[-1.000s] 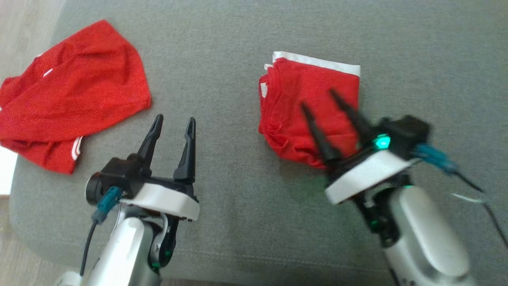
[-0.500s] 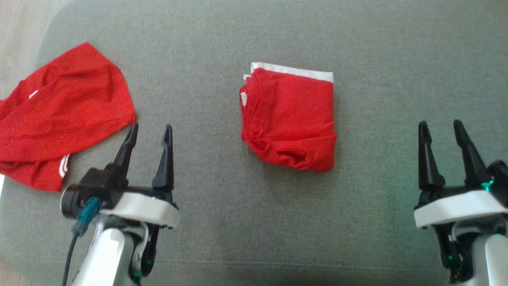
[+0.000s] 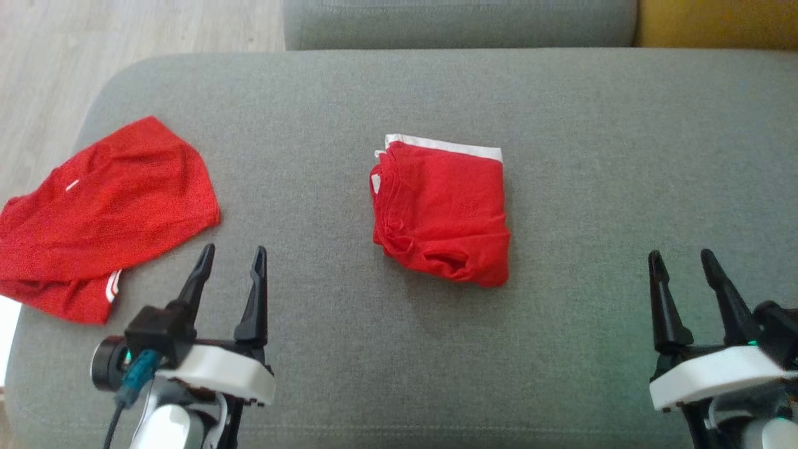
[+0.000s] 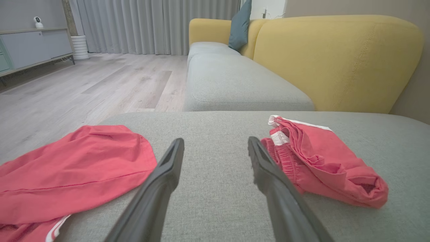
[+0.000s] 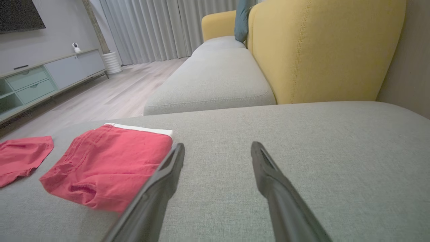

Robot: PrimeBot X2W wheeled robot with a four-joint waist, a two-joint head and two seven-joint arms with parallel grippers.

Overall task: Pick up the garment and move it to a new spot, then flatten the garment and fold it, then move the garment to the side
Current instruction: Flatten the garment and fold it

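A red garment point(image 3: 442, 212) with a white band lies folded into a small rectangle at the middle of the grey cushion point(image 3: 561, 125); it also shows right of the fingers in the left wrist view point(image 4: 322, 161) and left of them in the right wrist view point(image 5: 111, 164). My left gripper point(image 3: 232, 252) stands open at the lower left, well apart from it. At the lower right my right gripper point(image 3: 679, 257) is open too, nothing between its fingers.
A second red garment point(image 3: 106, 212), loosely spread, lies at the cushion's left edge point(image 4: 67, 168). Wooden floor point(image 3: 124, 31) lies beyond that edge. A yellow sofa back point(image 4: 336, 60) and another grey seat point(image 4: 231, 80) stand behind.
My right gripper has drawn back off the folded garment to the lower right, leaving it lying. The head view has tilted, so everything sits lower in the picture.
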